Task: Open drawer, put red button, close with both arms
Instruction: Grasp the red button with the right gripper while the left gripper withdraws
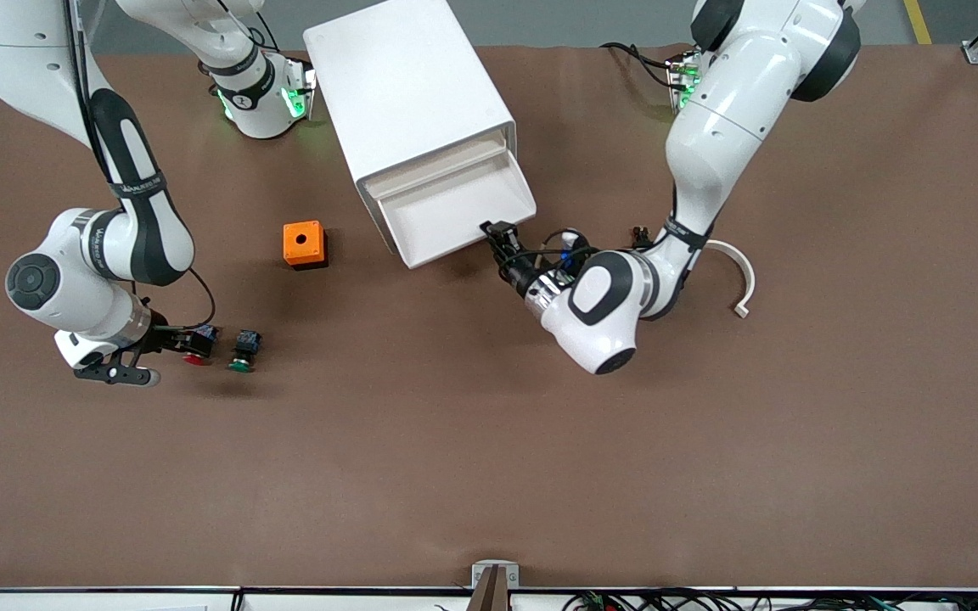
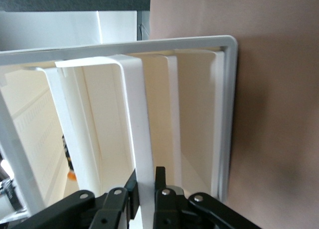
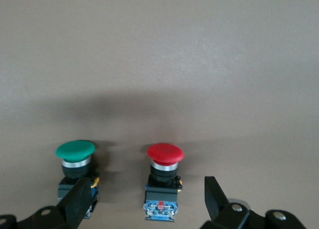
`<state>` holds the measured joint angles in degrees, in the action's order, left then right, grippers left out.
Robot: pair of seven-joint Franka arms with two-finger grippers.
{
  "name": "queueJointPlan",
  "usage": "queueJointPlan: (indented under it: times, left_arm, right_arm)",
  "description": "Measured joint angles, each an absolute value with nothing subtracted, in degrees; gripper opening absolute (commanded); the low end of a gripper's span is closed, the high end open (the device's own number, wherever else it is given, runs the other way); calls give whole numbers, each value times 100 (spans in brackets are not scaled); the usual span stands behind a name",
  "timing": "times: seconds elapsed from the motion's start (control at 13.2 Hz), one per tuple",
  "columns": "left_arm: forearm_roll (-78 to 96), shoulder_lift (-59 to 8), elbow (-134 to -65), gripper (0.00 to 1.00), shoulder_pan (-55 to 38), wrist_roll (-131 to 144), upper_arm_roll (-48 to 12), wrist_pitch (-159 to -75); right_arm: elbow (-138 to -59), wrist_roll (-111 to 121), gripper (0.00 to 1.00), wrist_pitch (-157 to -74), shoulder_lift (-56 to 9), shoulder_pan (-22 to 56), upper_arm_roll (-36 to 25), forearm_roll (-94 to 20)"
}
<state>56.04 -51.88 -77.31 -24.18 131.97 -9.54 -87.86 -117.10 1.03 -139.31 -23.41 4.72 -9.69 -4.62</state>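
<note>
**Red button between open fingers, drawer front pinched**

Toward the right arm's end of the counter (image 1: 489,475): right pincer (image 1: 168,341) low at the counter, released, fingers spread wide. Red button (image 1: 197,346) lying on its side directly ahead of that pincer, in line with the gap between the fingers; cap pointing toward the front camera, black body away from it, long axis running across the reach rather than along it. Green button (image 1: 243,350) just beside, lying the same way, outside one finger (image 3: 79,203). Judged: a short straight advance and a squeeze across the black body enough; the risk, nudging the green neighbour. Orange cube (image 1: 304,244) farther from the camera, well apart.

At mid-counter: white cabinet (image 1: 408,93), its drawer (image 1: 455,219) pulled out, tray bare.

At the drawer's front edge: left pincer (image 1: 497,239) clenched on the rim of the drawer. Red button far nearer to the right arm than to the left.
</note>
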Motion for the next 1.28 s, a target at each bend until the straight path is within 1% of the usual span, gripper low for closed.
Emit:
queueJointPlan:
  times: [0.3,0.38,0.45,0.53,0.83,0.98,1.06,1.21,1.28]
  left_arm:
    - [5593,-5188,-7606,0,-2389,13150,-826,-8803]
    - [5592,-5188,-7557,8,-2367,13139,-786,-8803]
    - [5578,-5188,-7521,57,-2336,13109,-765,-8803]
    - [5568,-5188,-7504,100,-2309,13022,-759,-8803]
    - [5503,-5188,-7485,100,-2094,12571,-693,-8751]
    - [5502,-5169,-7271,100,-1839,12486,-691,-8513]
    - [5502,-5141,-7090,100,-1674,12416,-682,-8326]
    - [5283,-5007,-6738,100,-1301,11962,-633,-8005]
    - [4980,-4864,-6577,100,-1110,11506,-598,-7949]
  right_arm:
    - [-11886,-59,100,-13792,-2431,381,-977,-462]
    - [-11913,-200,100,-13789,-2485,375,-977,-462]
    - [-11924,-303,100,-13789,-2528,376,-976,-462]
    - [-11924,-374,100,-13789,-2559,376,-974,-462]
    - [-11928,-550,100,-13791,-2650,385,-959,-462]
    - [-11928,-616,100,-13808,-2722,398,-956,-462]
    - [-11928,-622,94,-13812,-2745,401,-956,-462]
    - [-11928,-627,68,-13814,-2762,404,-956,-462]
    - [-11927,-627,56,-13814,-2762,405,-955,-462]
